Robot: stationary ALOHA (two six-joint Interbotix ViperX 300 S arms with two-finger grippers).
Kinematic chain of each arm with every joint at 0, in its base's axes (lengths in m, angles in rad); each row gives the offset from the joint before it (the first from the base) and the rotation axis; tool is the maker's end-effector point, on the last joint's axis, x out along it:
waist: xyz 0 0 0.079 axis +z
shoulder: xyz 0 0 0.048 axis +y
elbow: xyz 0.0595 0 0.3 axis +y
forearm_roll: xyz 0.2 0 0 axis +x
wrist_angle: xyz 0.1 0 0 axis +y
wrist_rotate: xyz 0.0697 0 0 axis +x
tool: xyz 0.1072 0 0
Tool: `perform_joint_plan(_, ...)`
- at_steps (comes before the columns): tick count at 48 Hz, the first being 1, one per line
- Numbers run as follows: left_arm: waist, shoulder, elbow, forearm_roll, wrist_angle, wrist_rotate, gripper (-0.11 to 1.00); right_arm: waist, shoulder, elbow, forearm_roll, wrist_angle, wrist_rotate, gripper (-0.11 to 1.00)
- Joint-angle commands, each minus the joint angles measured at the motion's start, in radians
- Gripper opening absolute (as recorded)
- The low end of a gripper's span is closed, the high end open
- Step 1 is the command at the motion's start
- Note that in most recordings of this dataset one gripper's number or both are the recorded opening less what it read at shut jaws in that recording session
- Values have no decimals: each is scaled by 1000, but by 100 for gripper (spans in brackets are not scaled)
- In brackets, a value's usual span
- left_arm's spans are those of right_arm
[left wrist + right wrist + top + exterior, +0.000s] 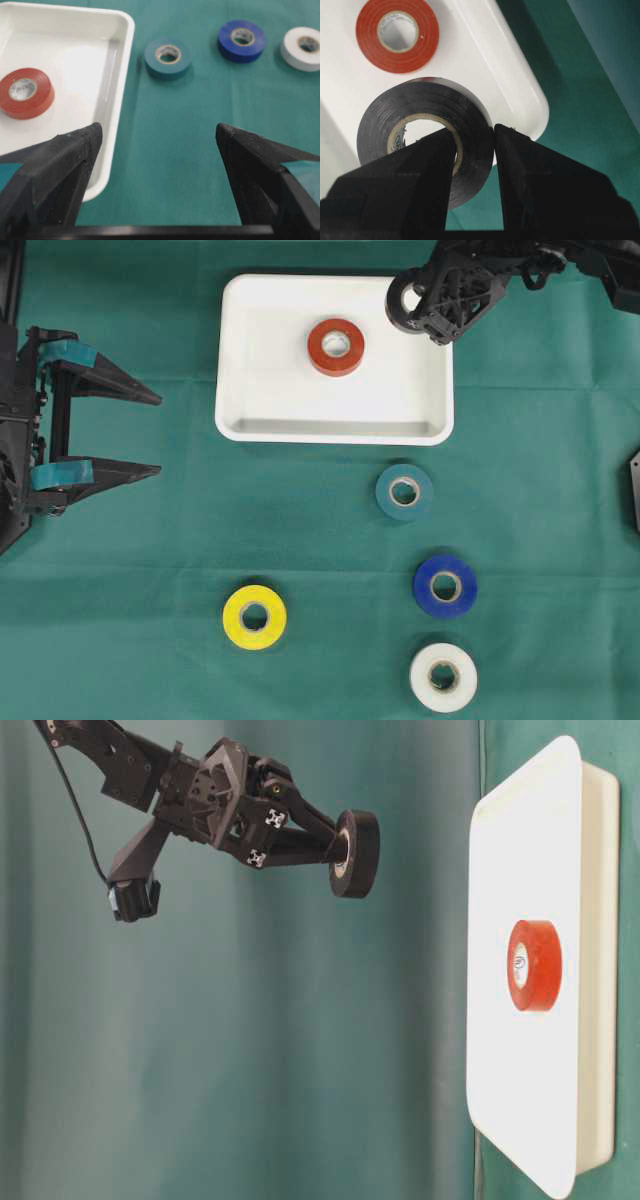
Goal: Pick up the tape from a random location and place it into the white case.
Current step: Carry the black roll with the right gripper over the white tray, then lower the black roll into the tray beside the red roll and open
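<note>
Overhead view: case point(240, 360) sits top centre on tabletop point(120, 620), w/ one roll point(335, 347) lying flat inside, nearer its upper edge. Held roll point(358, 852) hangs roughly flat in R pincer point(475, 137), above case's upper-R corner, clear of it. L pincer point(155, 433) at far L, well apart from case. Four more rolls flat on tabletop below case: first roll point(404, 491) just below its lower-R part; second roll point(445, 586) below that, slightly R; third roll point(443, 677) lowest; fourth roll point(254, 617) off to L, level btwn second and third.
</note>
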Motion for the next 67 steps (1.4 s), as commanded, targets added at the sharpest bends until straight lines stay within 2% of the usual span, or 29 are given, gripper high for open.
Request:
perform_joint_plan(1,-2,2,-12,0,-8,0,95,-2,-26,-8,2,-9,0,28)
perform_joint_plan(18,-3,3,-12,0,-9,0,95,-2,32,34,2,-77,2,28)
perform_joint_plan(38,-3,3,-12,0,-9,0,95,-2,184,120,23,-262,3,28)
perform_joint_plan(43,-3,3,-12,0,-9,0,95,-2,213,141,25,-298,34,28)
perform_joint_plan(67,-3,3,-12,0,-14,0,95,-2,233,156,17,-336,43,28)
